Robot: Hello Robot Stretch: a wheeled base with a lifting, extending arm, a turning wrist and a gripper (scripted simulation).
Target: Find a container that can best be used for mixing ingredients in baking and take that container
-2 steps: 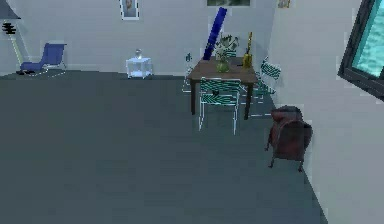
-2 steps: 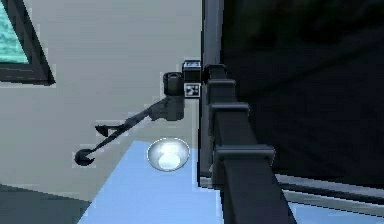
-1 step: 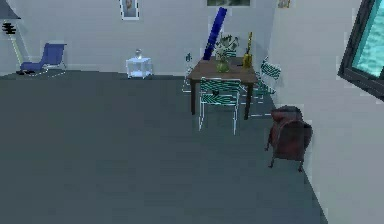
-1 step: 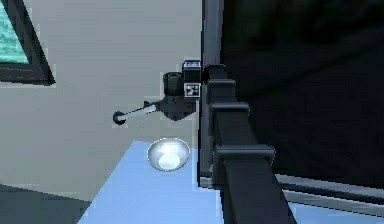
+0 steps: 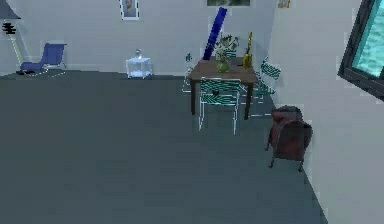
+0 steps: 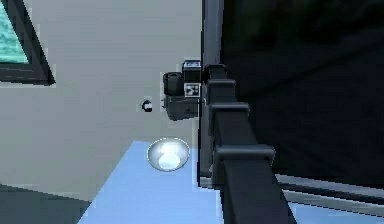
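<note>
Forward view: dining table (image 5: 208, 70) with chairs far ahead, brown armchair (image 5: 288, 136) by the right wall. Nothing for me there.

Arm side view: a silvery bowl (image 6: 168, 155) sits on a pale blue counter (image 6: 140, 197), just left of the arm (image 6: 238, 150). The gripper (image 6: 155, 100) shows against bare wall, holding nothing; its finger state I can't tell. I'd lower slowly and line up on the near rim, not the centre, so the bowl doesn't skid.

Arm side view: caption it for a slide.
Arm extended, fingers near a shiny bowl on a pale blue tabletop.
</note>
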